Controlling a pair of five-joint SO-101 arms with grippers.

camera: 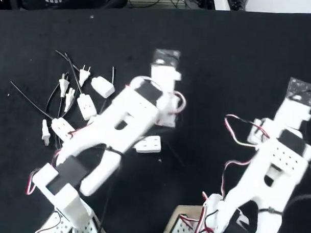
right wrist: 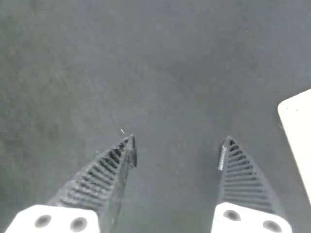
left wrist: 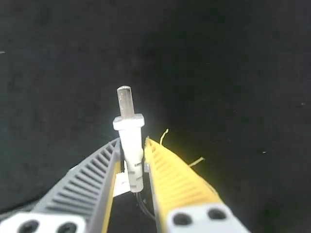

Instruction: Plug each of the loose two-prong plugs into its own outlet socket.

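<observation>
Black table (camera: 239, 53) is carrying, in the high view, a cluster of white loose plugs (camera: 69, 93) and cords (camera: 28, 99) at the left, with one outlet socket (camera: 148, 144) lying apart beside the left arm (camera: 124, 120); no plug is visibly sitting in it. In the left wrist view, the left end effector (left wrist: 132, 145) is clamping one plug (left wrist: 130, 128), prongs pointing away, over bare table. In the right wrist view, the right end effector (right wrist: 177, 141) is hanging open, holding nothing. Judged so, most insertions are remaining.

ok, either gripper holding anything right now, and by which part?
Left gripper is shut on a white plastic two-prong plug, pinching its body below the collar, prong end pointing away. Right gripper is open, holding nothing.
</observation>
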